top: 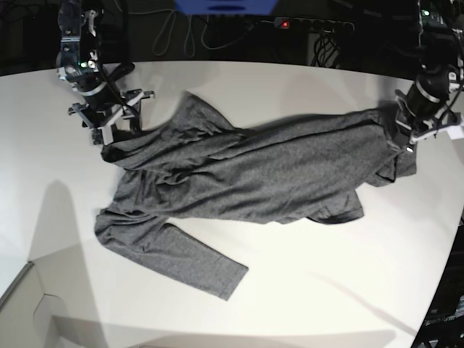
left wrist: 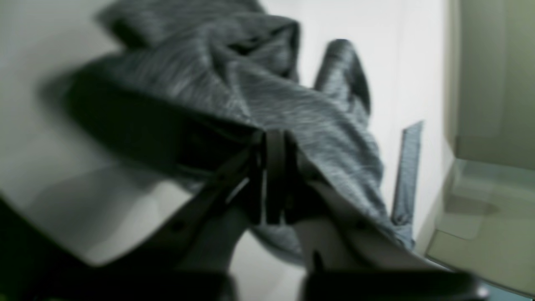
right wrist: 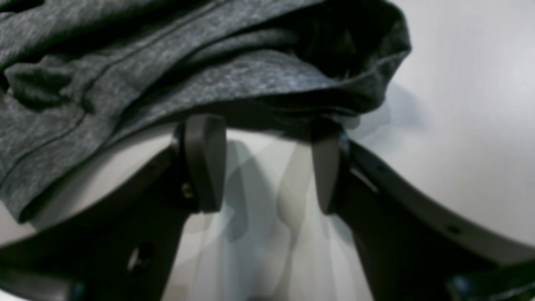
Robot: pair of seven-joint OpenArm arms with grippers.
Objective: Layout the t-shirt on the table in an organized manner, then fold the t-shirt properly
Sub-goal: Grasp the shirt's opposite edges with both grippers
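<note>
A dark heather-grey jersey t-shirt (top: 246,170) lies stretched, rumpled, across the smooth white table (top: 304,290). The left gripper (left wrist: 273,142) pinches its cloth. The right gripper (right wrist: 263,167) is spread, empty, at the shirt's edge.

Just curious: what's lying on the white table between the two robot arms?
In the base view, only the rumpled dark heather-grey jersey t-shirt spans the white table between them.
</note>
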